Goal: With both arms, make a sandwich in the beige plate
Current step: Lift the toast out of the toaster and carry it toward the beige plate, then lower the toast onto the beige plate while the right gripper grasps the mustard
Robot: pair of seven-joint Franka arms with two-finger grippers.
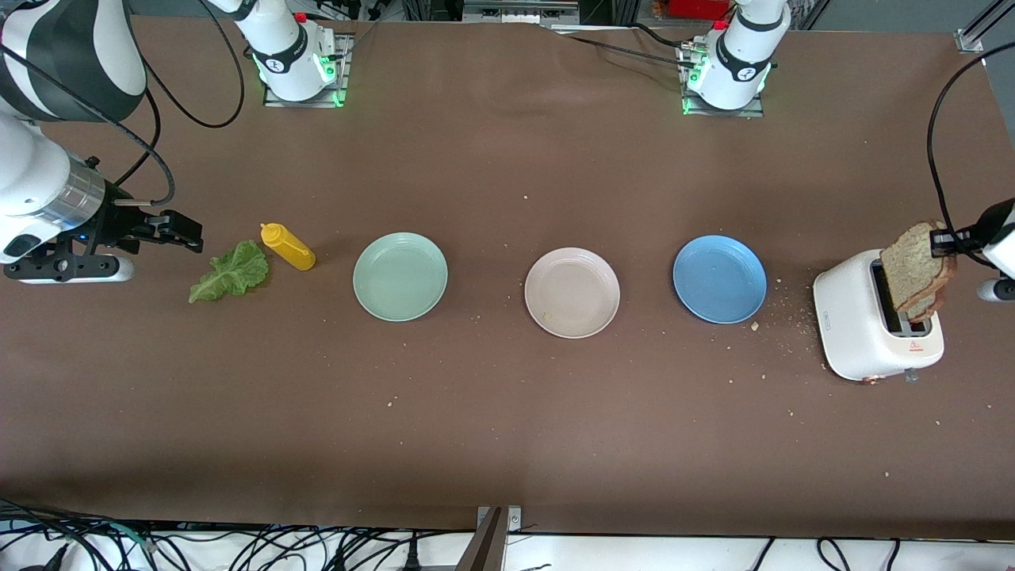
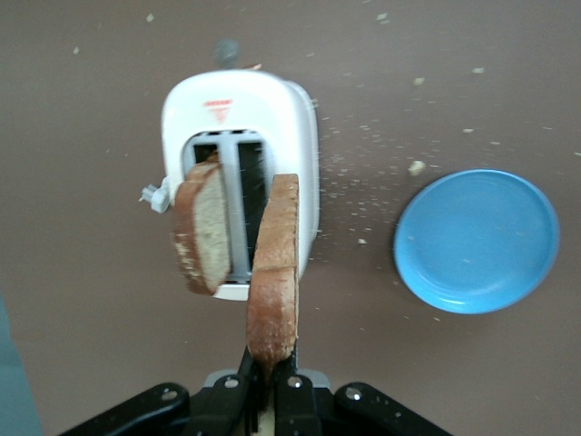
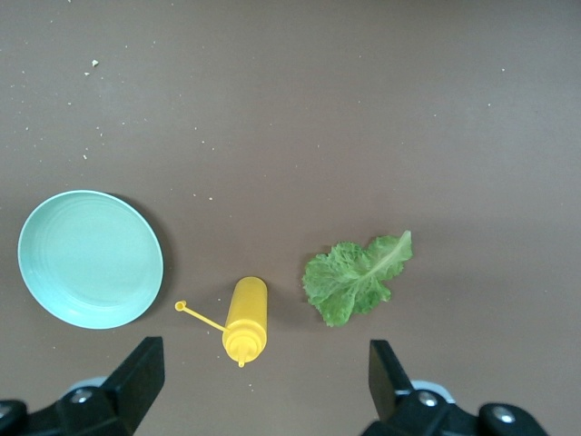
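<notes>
Green lettuce leaf (image 1: 230, 272) and a yellow bottle (image 1: 288, 247) lie below the right gripper (image 1: 184, 232), fingers apart. Mint plate (image 1: 400, 277), beige plate (image 1: 572, 292) and blue plate (image 1: 720, 279) hold nothing but crumbs. One bread slice (image 2: 204, 229) stands in the toaster (image 1: 876, 329); the left gripper (image 2: 265, 386) clamps another slice (image 2: 275, 272) above it.

3 plates (image 1: 572, 292); 2 bread slices (image 2: 274, 272); 1 toaster (image 1: 872, 349); 1 lettuce leaf (image 1: 230, 272); 1 mustard bottle (image 1: 287, 247)
</notes>
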